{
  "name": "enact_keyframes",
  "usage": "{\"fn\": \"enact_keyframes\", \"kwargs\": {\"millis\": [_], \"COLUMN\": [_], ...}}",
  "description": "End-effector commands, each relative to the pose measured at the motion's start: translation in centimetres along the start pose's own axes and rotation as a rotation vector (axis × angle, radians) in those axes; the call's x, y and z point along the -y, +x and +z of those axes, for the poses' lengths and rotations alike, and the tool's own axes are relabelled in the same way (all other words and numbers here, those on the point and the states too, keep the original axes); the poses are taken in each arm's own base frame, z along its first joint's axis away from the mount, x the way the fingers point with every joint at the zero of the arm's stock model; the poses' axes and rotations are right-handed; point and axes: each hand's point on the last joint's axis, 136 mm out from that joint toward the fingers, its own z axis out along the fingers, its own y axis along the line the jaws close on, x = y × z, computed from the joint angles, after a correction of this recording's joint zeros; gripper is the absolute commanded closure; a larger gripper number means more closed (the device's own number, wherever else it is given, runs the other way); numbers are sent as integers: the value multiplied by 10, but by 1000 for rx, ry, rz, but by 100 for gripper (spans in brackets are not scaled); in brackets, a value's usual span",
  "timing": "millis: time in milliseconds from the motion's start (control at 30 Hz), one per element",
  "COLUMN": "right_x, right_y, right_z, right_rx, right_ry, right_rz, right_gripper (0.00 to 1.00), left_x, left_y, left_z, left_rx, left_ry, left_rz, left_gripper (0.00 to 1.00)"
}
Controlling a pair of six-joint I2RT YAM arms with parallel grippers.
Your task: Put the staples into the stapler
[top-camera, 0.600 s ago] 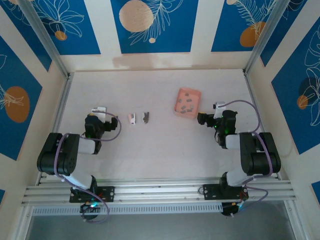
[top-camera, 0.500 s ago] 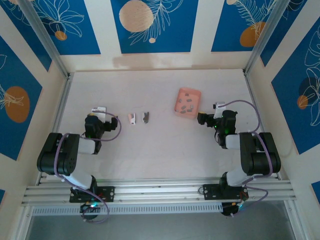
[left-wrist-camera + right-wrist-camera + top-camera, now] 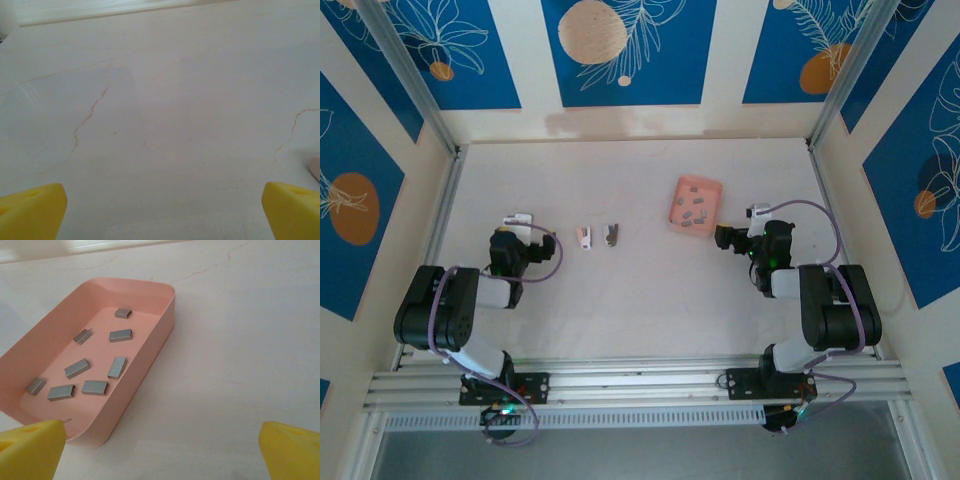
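Nothing has shifted since the earlier frames: both arms and every object sit where they were. On the right half of the white table (image 3: 650, 300) lies the salmon-pink tray (image 3: 144, 382), a shallow rounded rectangle. The staples (image 3: 117, 367) are inside it, about eight short grey strips scattered flat across its floor, apart from one another.

Left of the table's centre, two small pieces lie side by side, a pale pinkish one (image 3: 583, 237) and a grey one (image 3: 611, 235). They are too small to identify.

The right gripper (image 3: 162, 452) hangs low just beside the tray's near corner. Its yellow fingertips (image 3: 30, 450) are spread wide with nothing between them, and the left tip overlaps the tray's near edge in the wrist view. The left gripper (image 3: 160, 207) sits low over bare table, well apart from the tray. It is likewise spread wide and empty. Both arms are folded back close to their bases.
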Motion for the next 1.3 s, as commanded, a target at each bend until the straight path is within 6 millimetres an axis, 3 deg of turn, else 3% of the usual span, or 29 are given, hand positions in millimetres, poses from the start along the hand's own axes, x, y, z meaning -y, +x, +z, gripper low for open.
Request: {"fn": "enact_keyframes", "kwargs": {"millis": [0, 433, 567, 667, 800, 900, 1000, 1100, 1267], "right_x": [0, 1, 0, -3, -21, -49, -106, -162, -241], "right_y": [-13, -16, -42, -75, -109, -120, -120, -104, -65], "right_z": [2, -1, -9, -21, -35, -39, -35, -26, 0], "right_rx": [36, 50, 6, -39, -97, -180, -274, -398, -566], "right_ry": [-3, -15, 11, 48, 89, 105, -15, -93, -147], "right_rz": [-11, 1, 17, 84, 151, 152, 65, 34, -23], "right_gripper": [1, 1, 1, 1, 1, 1, 1, 1, 1], "left_x": [1, -3, -11, -13, 0, 15, 27, 45, 46], "left_y": [-13, -14, -31, -55, -78, -79, -68, -61, -40], "left_z": [1, 0, -10, -22, -42, -53, -63, -66, -64], "left_rx": [31, 36, 29, -27, -108, -231, -362, -422, -482], "left_ry": [17, 2, -40, -42, 35, 93, 125, 210, 187], "left_rz": [14, 3, -8, -45, -182, -291, -389, -445, -492], "left_gripper": [0, 1, 5, 9, 15, 22, 28, 32, 32]}}
